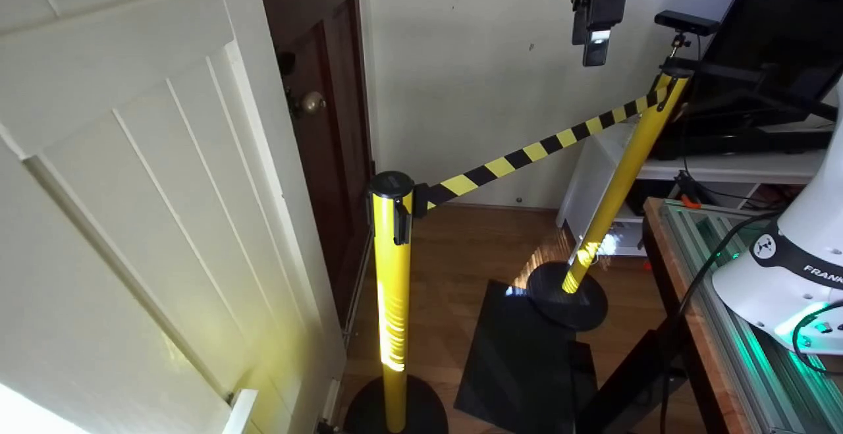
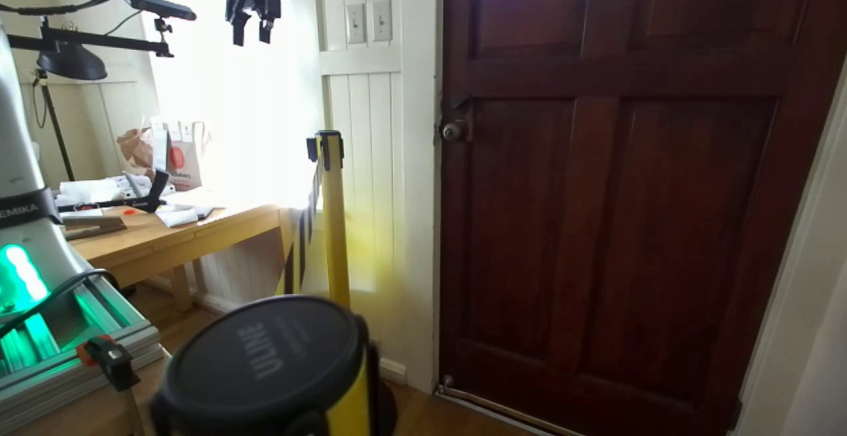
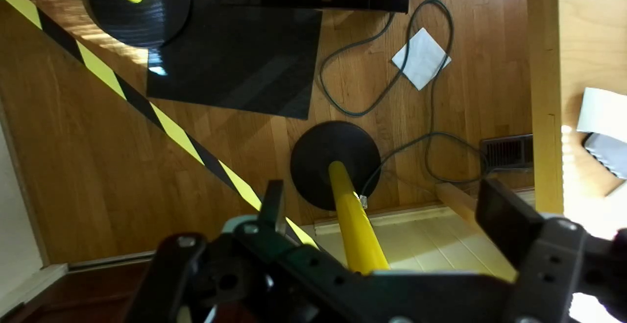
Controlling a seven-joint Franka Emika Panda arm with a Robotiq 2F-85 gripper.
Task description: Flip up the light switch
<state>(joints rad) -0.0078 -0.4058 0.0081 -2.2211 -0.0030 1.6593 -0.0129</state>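
Two light switches sit side by side on the white panelled wall left of the dark door in an exterior view: a left switch (image 2: 355, 24) and a right switch (image 2: 382, 20). Their toggles are too small to tell up from down. My gripper (image 2: 252, 34) hangs with its fingers down, left of the switches in that picture and in front of the bright window. The gripper also shows in an exterior view (image 1: 591, 55), seen from the side, and in the wrist view (image 3: 384, 195). Its fingers are apart with nothing between them. The switches are out of the wrist view.
A yellow post (image 2: 336, 237) stands below the switches; another yellow post (image 1: 619, 184) is joined by a striped belt (image 1: 527, 154). The dark door (image 2: 582, 158) has a round knob (image 2: 454, 131). A wooden desk (image 2: 198, 237) stands by the window. A camera (image 2: 159, 6) sits on a stand.
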